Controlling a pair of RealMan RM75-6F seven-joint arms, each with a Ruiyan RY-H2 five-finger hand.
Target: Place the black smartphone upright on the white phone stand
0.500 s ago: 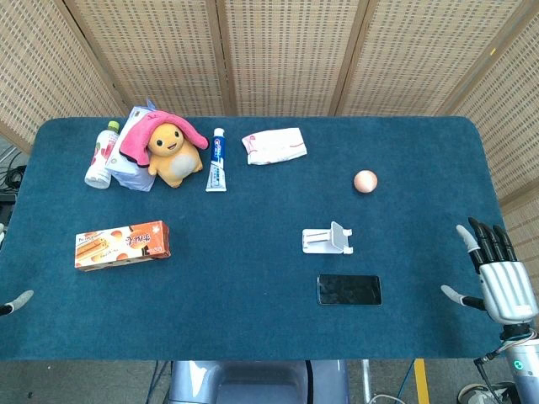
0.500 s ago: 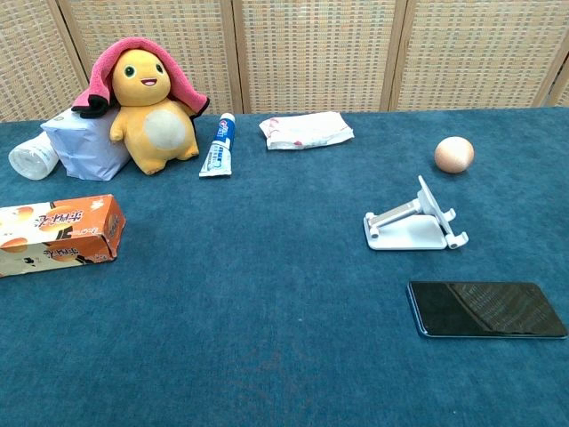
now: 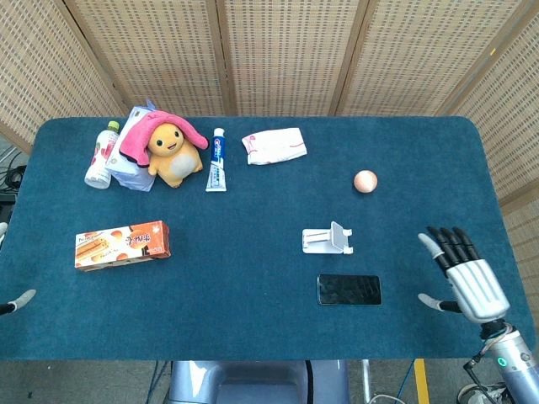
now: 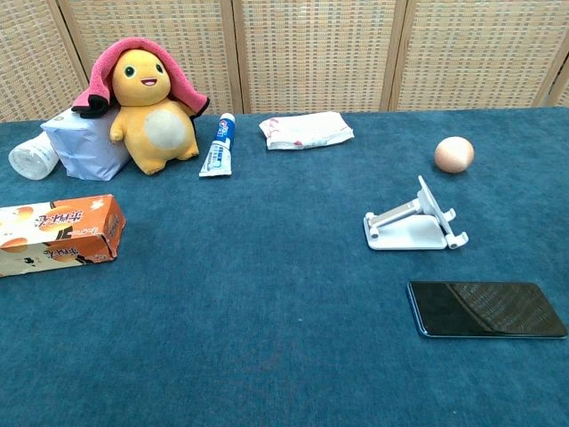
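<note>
The black smartphone [image 3: 349, 289] [image 4: 486, 309] lies flat on the blue table, screen up. Just behind it stands the white phone stand [image 3: 327, 239] [image 4: 412, 219], nothing on it. In the head view my right hand [image 3: 468, 276] hovers open to the right of the phone, fingers spread and pointing away from me, a clear gap between it and the phone. Only a fingertip of my left hand [image 3: 18, 300] shows at the table's left edge. The chest view shows neither hand.
A pink ball [image 3: 365, 181] sits behind the stand. An orange snack box [image 3: 122, 244] lies at the left. At the back are a yellow plush [image 3: 173, 154] under a pink cloth, a bottle [image 3: 101, 155], a toothpaste tube [image 3: 217, 160] and a white packet [image 3: 274, 146].
My right hand has moved left and slightly toward the near edge, closer to the phone. The phone, stand and left hand have stayed put.
</note>
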